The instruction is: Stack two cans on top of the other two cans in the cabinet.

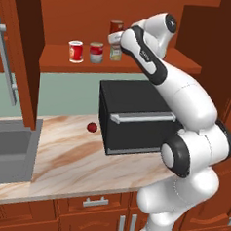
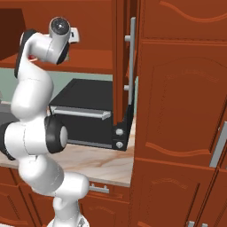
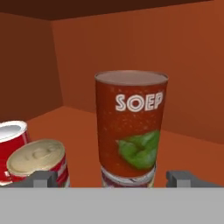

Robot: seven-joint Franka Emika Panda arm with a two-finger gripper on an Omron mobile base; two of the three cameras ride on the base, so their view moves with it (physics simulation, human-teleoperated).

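Now we have our gripper (image 3: 113,177) spread wide, one finger on each side of the dark red-brown can (image 3: 130,129), which stands upright on the pale greenish can (image 1: 115,52) in the cabinet (image 1: 141,60). To do this step well, we think we should draw the hand straight back, so no finger brushes the stack. On the same shelf stand the red can with white bands (image 1: 75,51) and the red and silver can (image 1: 96,52), just beside each other, not yet stacked.
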